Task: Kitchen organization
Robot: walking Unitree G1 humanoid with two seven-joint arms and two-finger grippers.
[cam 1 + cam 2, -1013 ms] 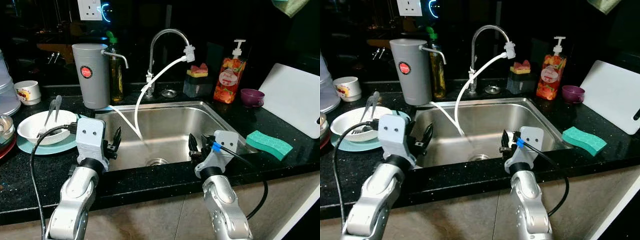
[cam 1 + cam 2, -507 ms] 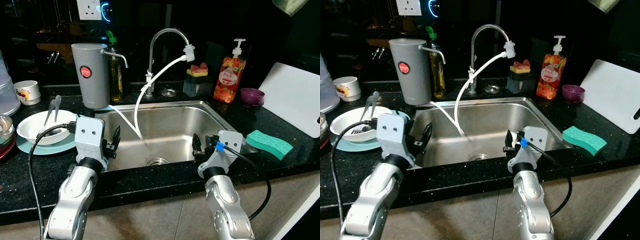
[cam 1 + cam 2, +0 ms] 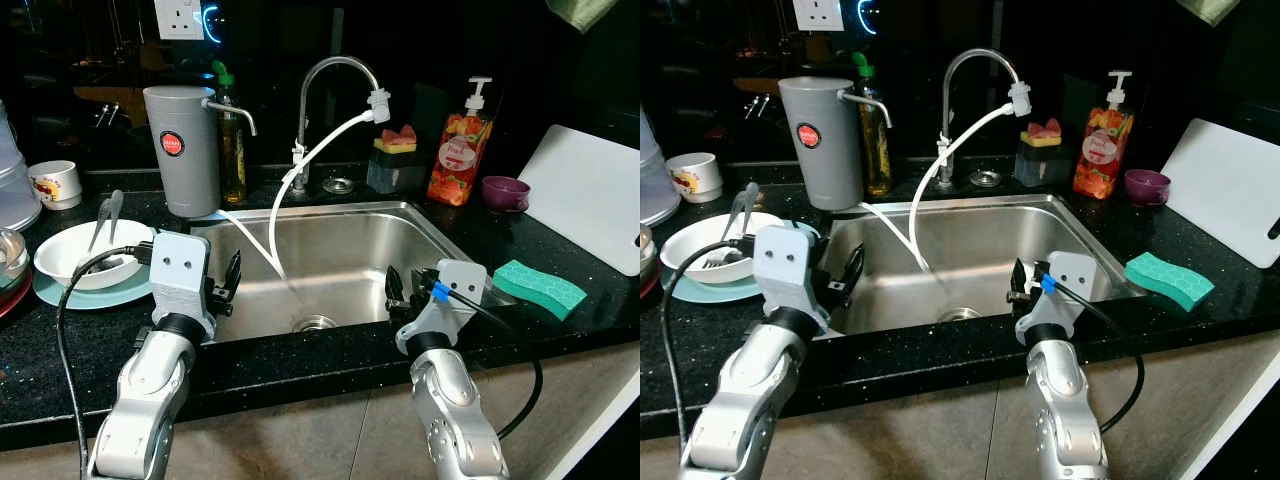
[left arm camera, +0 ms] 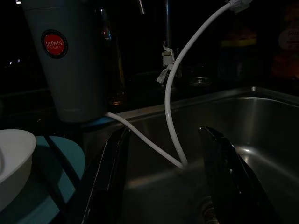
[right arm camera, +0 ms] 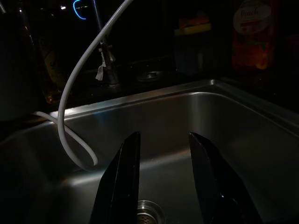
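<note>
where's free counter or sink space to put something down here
Free: the steel sink basin, bare but for a white hose trailing in; dark counter between green sponge and purple cup. Crowded: left counter, with white bowl on teal plate, grey canister, mug.

The sink (image 3: 420,235) lies between the bowl (image 3: 65,262) at left and the sponge (image 3: 538,288) at right.

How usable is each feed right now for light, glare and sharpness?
Left eye view: sharp and well lit, backsplash black, mild glare on the sink wall. Left wrist view: dim, the left end effector silhouetted, grey canister readable. Right wrist view: darkest, the right end effector black against the basin.
</note>
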